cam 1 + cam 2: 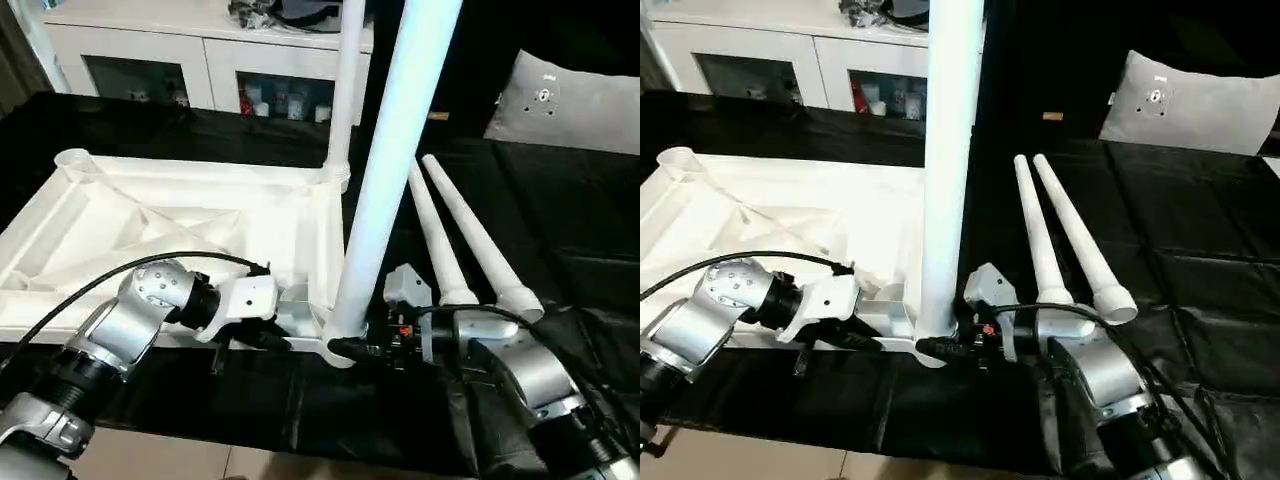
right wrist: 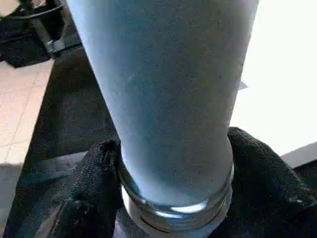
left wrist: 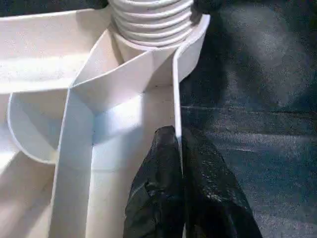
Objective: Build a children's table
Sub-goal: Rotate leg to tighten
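**A:** Where is the table, and what has hold of it?

**B:** The white plastic tabletop [image 1: 190, 225] lies upside down on a black-covered bench [image 1: 560, 200], ribs facing up. One leg [image 1: 345, 90] stands upright in the far right corner socket. A second leg [image 1: 385, 170] stands in the near right corner socket, its threaded base partly showing above the socket. The left gripper [image 3: 179, 148] is closed, pinching the thin raised rim of the tabletop just beside that near socket. The right gripper [image 2: 173, 198] has its two black fingers [image 2: 94, 183] on either side of the second leg's base, touching it.

**A:** How would these parts handle?

**B:** They look like hollow moulded plastic, so probably light and stiff, with a smooth surface that may slip as it is turned. The leg is long and tapered, so the thick base by the thread seems the best place to hold it; higher up it would lever sideways. The rim is thin, so a pinch there steadies the tabletop but might flex it.

**A:** What else is around?

**B:** Two spare legs [image 1: 470, 240] lie side by side on the bench to the right, thick ends near the right forearm and likely to be nudged. A grey-white cushion [image 1: 570, 100] sits at the far right. A white cabinet [image 1: 190, 55] stands beyond the bench. A black cable [image 1: 130, 270] loops over the left wrist.
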Robot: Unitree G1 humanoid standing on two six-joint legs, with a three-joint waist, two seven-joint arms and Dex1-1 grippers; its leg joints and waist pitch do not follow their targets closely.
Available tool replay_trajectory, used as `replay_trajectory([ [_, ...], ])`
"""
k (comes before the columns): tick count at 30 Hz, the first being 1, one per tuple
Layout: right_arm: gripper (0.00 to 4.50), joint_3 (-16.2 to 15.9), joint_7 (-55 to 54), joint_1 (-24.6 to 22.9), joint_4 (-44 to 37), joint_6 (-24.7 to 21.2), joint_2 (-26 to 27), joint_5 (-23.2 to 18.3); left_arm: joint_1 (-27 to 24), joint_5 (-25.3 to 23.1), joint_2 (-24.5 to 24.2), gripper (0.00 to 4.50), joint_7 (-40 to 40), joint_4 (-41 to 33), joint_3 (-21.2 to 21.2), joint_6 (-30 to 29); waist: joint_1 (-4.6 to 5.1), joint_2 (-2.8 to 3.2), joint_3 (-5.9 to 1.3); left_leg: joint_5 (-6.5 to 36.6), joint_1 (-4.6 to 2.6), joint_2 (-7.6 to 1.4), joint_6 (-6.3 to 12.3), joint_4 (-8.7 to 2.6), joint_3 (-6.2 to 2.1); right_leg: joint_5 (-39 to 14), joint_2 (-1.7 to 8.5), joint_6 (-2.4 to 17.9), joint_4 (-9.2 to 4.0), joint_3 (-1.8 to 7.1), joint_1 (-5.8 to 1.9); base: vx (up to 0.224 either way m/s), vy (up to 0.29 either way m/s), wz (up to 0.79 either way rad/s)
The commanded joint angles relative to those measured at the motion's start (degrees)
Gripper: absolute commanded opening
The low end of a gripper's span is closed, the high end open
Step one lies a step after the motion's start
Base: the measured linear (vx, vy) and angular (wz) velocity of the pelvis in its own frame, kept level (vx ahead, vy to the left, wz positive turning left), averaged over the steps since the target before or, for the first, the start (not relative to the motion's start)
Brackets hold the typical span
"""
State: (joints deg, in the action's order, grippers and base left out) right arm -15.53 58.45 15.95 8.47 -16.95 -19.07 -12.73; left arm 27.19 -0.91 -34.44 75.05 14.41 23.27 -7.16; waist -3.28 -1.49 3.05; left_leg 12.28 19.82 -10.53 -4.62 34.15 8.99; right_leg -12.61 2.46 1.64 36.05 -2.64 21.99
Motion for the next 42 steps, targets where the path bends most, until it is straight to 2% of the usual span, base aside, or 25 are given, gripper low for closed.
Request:
replay_trajectory([
  [1,2.75,-0.14,-4.63,-0.48,0.55,-2.31,2.69,-0.06,-1.01,-0.76,2.21,0.00,-3.92,-1.84,0.69,-4.01,0.22,0.52,-2.90,6.88,-0.11,-2.81,0.84,-4.12,-0.21,-8.64,5.45,12.20,-4.48,3.18,-2.67,0.000,0.000,0.00],
  [3,2.75,0.65,-13.09,-0.69,2.26,-1.69,7.55,2.37,-1.60,-0.06,5.53,0.00,-10.41,-5.07,-1.96,-12.22,0.48,0.93,-2.48,10.48,-0.29,-2.74,-0.66,-4.44,-0.34,-15.42,5.44,10.94,-5.04,3.19,-2.32,0.000,0.000,0.00],
  [5,2.75,1.27,-18.14,-0.63,3.38,-2.34,10.80,3.37,-1.87,0.94,8.05,0.00,-14.15,-7.40,-3.71,-17.76,1.30,0.44,-2.53,12.46,-0.10,-2.38,-1.91,-4.62,-0.79,-22.97,5.53,8.37,-5.68,3.05,-2.47,0.000,0.000,0.00],
  [6,2.75,1.68,-21.61,-0.36,4.44,-2.50,12.94,4.08,-1.87,1.16,9.91,0.00,-16.69,-8.43,-4.70,-20.31,1.82,0.46,-2.55,12.15,0.16,-2.44,-1.99,-4.75,-0.85,-22.68,5.44,7.86,-5.67,3.04,-2.48,0.000,0.000,0.00],
  [7,2.75,2.47,-27.18,0.13,5.96,-3.22,16.48,4.71,-1.79,0.95,13.05,0.00,-20.72,-9.94,-6.11,-24.20,1.95,0.52,-2.55,12.45,0.07,-2.37,-1.84,-4.65,-0.82,-22.55,5.35,7.89,-5.75,3.02,-2.31,0.000,0.000,0.00],
  [11,2.75,3.24,-35.43,1.36,8.50,-3.51,21.79,6.27,-1.18,-1.64,18.87,0.00,-29.56,-10.29,-7.95,-28.61,2.53,0.28,-2.73,11.56,-0.27,-2.21,-0.94,-4.18,-0.47,-19.88,5.09,8.81,-5.94,3.37,-1.85,0.000,0.000,0.00],
  [12,2.75,3.53,-37.69,1.85,9.57,-3.80,22.95,6.87,-0.80,-2.28,20.58,0.00,-32.21,-9.85,-8.48,-28.81,2.43,0.18,-2.88,9.98,-0.06,-2.17,-0.58,-4.12,-0.47,-16.98,4.99,9.06,-5.70,3.36,-2.13,0.000,0.000,0.00],
  [14,2.75,3.81,-38.84,2.08,10.19,-3.99,23.72,7.42,-0.67,-2.63,21.59,0.00,-33.57,-10.05,-8.85,-29.55,2.41,0.34,-2.91,9.02,0.12,-2.08,-0.28,-4.10,-0.42,-15.04,4.90,9.10,-5.57,3.31,-2.23,0.000,0.000,0.00],
  [15,2.75,3.58,-39.81,2.38,10.87,-3.53,23.92,8.61,-0.50,-2.74,22.19,0.00,-34.60,-10.43,-9.08,-30.16,2.26,0.27,-3.11,7.49,0.22,-2.21,0.12,-3.97,-0.36,-11.37,4.87,9.45,-5.13,3.34,-2.38,0.000,0.000,0.00],
  [17,2.75,3.65,-39.66,2.50,11.76,-1.85,23.86,9.19,-0.32,-2.86,22.49,0.00,-35.44,-10.74,-9.19,-30.54,2.13,0.42,-3.27,5.59,0.39,-2.21,0.53,-3.89,-0.32,-6.93,4.85,10.12,-4.81,3.30,-2.60,0.000,0.000,0.00],
  [18,2.75,4.24,-39.87,2.51,12.00,-1.27,24.00,9.13,-0.21,-3.13,22.15,0.00,-35.40,-10.78,-8.81,-30.25,2.11,0.28,-3.26,5.28,0.39,-2.20,0.69,-3.87,-0.28,-5.94,4.78,10.28,-4.73,3.28,-2.61,0.000,0.000,0.00],
  [19,3.10,4.71,-40.03,2.47,12.08,-1.00,24.16,8.98,-0.19,-3.33,21.86,0.00,-35.31,-10.85,-8.51,-30.07,2.06,0.41,-3.19,5.29,0.40,-2.18,0.89,-3.94,-0.27,-5.30,4.78,10.56,-4.69,3.23,-2.65,0.000,0.000,0.00],
  [20,3.10,5.59,-39.93,2.55,12.15,-1.09,24.36,8.34,-0.22,-3.66,21.13,0.00,-35.10,-10.88,-8.08,-29.81,2.02,0.67,-3.12,5.84,0.32,-2.21,0.88,-3.99,-0.27,-5.71,4.83,10.62,-4.75,3.23,-2.55,0.000,0.000,0.00],
  [21,3.45,5.88,-39.71,2.59,12.07,-0.81,24.30,8.08,-0.24,-3.66,20.72,0.00,-34.70,-10.89,-7.91,-29.75,2.05,0.52,-3.01,7.41,0.28,-2.23,0.60,-4.14,-0.29,-7.89,4.87,10.36,-5.01,3.24,-2.61,0.000,0.000,0.00],
  [22,3.47,5.91,-39.69,2.59,12.05,-0.80,24.29,8.05,-0.24,-3.66,20.67,0.00,-34.65,-10.89,-7.89,-29.72,2.04,0.54,-2.99,7.69,0.26,-2.24,0.47,-4.17,-0.32,-8.49,4.88,10.24,-5.03,3.23,-2.59,0.000,0.000,0.00],
  [23,3.58,6.08,-39.29,2.62,11.85,-0.71,24.08,7.76,-0.30,-3.69,20.14,0.00,-34.19,-10.89,-7.71,-29.45,2.06,0.85,-2.96,8.23,0.26,-2.26,0.27,-4.24,-0.40,-9.35,4.94,10.03,-5.09,3.26,-2.55,0.000,0.000,0.00],
  [25,3.86,6.18,-38.13,2.47,10.80,-0.42,22.97,7.27,-0.55,-3.68,18.66,0.00,-32.89,-10.73,-7.55,-28.56,2.31,0.58,-2.89,9.57,0.25,-2.25,0.09,-4.31,-0.42,-11.00,4.88,9.61,-5.28,3.24,-2.56,0.000,0.000,0.00],
  [27,3.96,6.59,-35.37,1.49,8.44,0.38,20.99,6.15,-0.83,-3.18,16.99,0.00,-31.21,-10.40,-7.51,-27.22,2.44,0.73,-2.92,9.50,0.30,-2.27,0.34,-4.28,-0.51,-10.86,4.93,9.38,-5.32,3.25,-2.59,0.000,0.000,0.00],
  [28,3.96,6.59,-35.37,1.49,8.44,0.38,20.99,6.15,-0.83,-3.18,16.99,0.00,-31.21,-10.40,-7.51,-27.22,2.50,0.64,-2.95,9.18,0.26,-2.35,0.50,-4.26,-0.44,-10.24,4.85,9.45,-5.28,3.31,-2.59,0.000,0.000,0.00],
  [32,4.40,6.52,-31.28,0.08,5.43,1.11,18.46,5.52,-1.11,-3.19,14.90,0.00,-28.88,-9.36,-6.77,-24.39,2.51,0.82,-3.45,4.47,0.70,-2.35,1.61,-3.87,-0.39,-1.85,4.79,11.11,-4.46,3.26,-2.95,0.000,0.000,0.00],
  [33,4.46,6.32,-26.66,-1.42,1.83,0.69,14.42,4.59,-1.26,-2.72,12.78,0.00,-25.67,-7.98,-6.22,-21.54,2.37,0.72,-3.51,3.10,0.82,-2.24,2.43,-3.72,-0.34,0.94,4.73,11.80,-4.25,3.18,-3.10,0.000,0.000,0.00],
  [36,4.46,6.33,-23.27,-2.01,0.22,0.54,11.49,4.00,-1.32,-2.29,11.20,0.00,-23.17,-7.27,-5.73,-19.46,2.12,0.69,-3.47,2.79,0.87,-2.24,3.42,-3.61,-0.25,2.31,4.73,12.12,-4.17,3.19,-3.13,0.000,0.000,0.00],
  [37,4.46,6.38,-21.73,-2.08,-0.21,0.68,10.04,3.94,-1.43,-1.97,10.27,0.00,-21.40,-7.06,-5.27,-18.32,1.97,0.54,-3.45,3.53,0.72,-2.33,3.36,-3.65,-0.23,1.10,4.76,12.22,-4.27,3.16,-3.08,0.000,0.000,0.00],
  [39,4.46,6.17,-17.60,-2.09,-0.94,0.92,6.82,3.40,-1.69,-1.24,8.11,0.00,-17.67,-6.66,-4.07,-15.66,1.48,0.68,-3.31,4.89,0.55,-2.42,3.13,-3.68,-0.10,-2.30,4.85,12.00,-4.50,3.24,-2.85,0.000,0.000,0.00],
  [42,4.46,5.38,-9.72,-1.15,-1.35,1.49,1.54,2.37,-2.16,-0.41,4.83,0.00,-10.11,-5.18,-2.09,-9.19,0.90,0.64,-3.26,5.60,0.23,-2.52,3.00,-3.70,0.01,-3.02,4.74,11.90,-4.50,3.35,-2.67,0.000,0.000,0.00],
])
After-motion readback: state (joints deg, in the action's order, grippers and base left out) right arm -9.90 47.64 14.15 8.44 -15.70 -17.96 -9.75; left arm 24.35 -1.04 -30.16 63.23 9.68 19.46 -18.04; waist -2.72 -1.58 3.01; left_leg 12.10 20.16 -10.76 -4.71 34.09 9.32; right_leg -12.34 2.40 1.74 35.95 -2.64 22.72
